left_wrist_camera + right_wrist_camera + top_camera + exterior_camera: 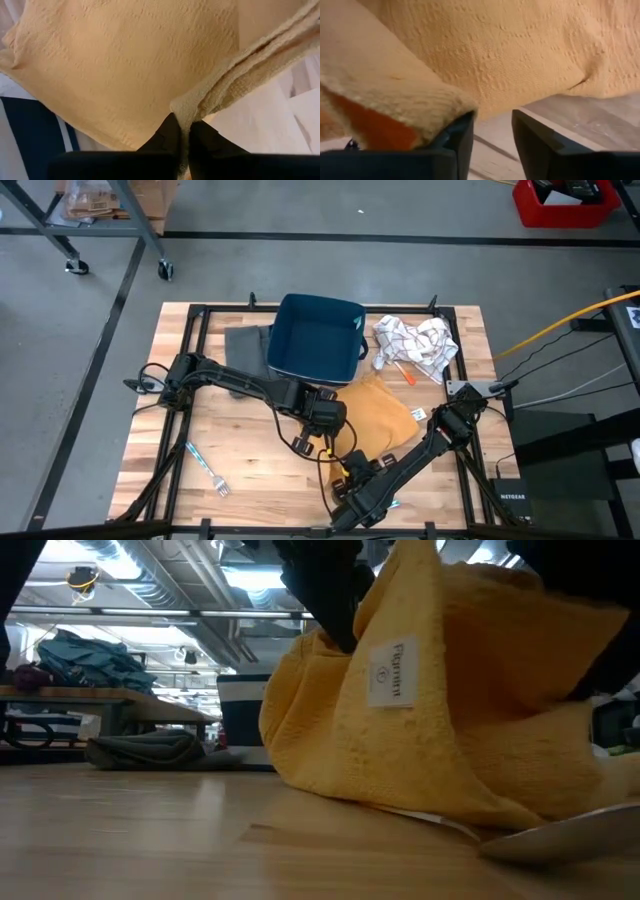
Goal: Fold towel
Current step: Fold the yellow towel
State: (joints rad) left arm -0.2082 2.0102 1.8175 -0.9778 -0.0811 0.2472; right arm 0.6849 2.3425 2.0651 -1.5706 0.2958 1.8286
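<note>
Yellow towel (pixel 378 415) lies mid-surface, its near edge lifted. Left gripper (pixel 182 137): jaws clamped on a towel hem. Right gripper (pixel 492 131): jaws parted, towel edge resting against one finger, not gripped. For a clean fold, keep the hem taut and corners aligned.

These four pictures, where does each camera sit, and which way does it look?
High view: above the table, looking straight down on both dark arms, the mustard-yellow terry towel and the dark blue plastic bin.
Low view: at tabletop height, looking level across the wooden table at the lifted towel.
Left wrist view: on the left arm, looking past the left gripper, shut on the towel's edge.
Right wrist view: on the right arm, past the right gripper, open beside the towel.
All four views share the towel.
</note>
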